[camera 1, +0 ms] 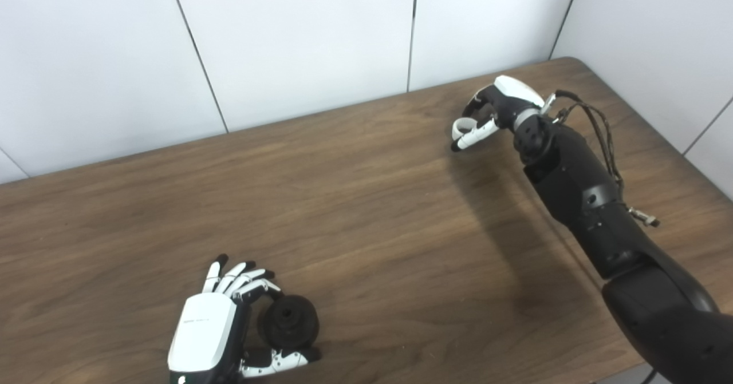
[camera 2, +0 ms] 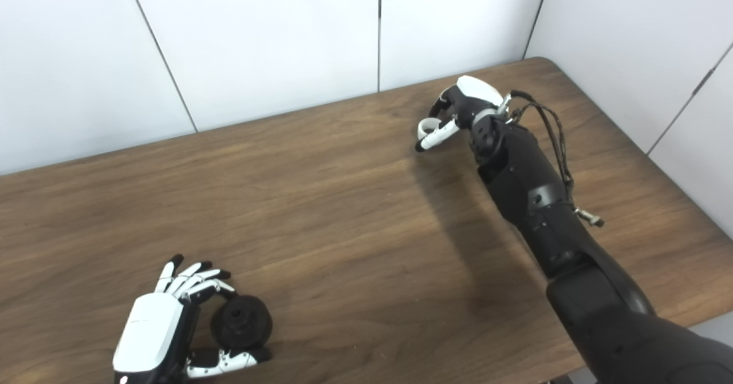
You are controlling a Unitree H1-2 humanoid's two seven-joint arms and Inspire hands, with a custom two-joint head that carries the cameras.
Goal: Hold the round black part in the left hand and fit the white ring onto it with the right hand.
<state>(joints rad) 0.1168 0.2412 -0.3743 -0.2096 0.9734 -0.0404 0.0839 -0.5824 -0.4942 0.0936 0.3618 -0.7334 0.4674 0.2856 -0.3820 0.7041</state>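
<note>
The round black part (camera 1: 288, 322) sits low at the near left of the table, its hub facing up toward me. My left hand (camera 1: 209, 329) wraps it, fingers curled over its far side and thumb against its near side. Far across the table at the back right, my right hand (camera 1: 504, 106) is shut on the small white ring (camera 1: 460, 122), pinched between thumb and fingers just above the wood. The two hands are wide apart.
The brown wooden table (camera 1: 366, 201) runs up to white wall panels at the back and right. My black right forearm (camera 1: 578, 189), with loose cables along it, stretches over the table's right side. The table's rounded corner lies just behind the right hand.
</note>
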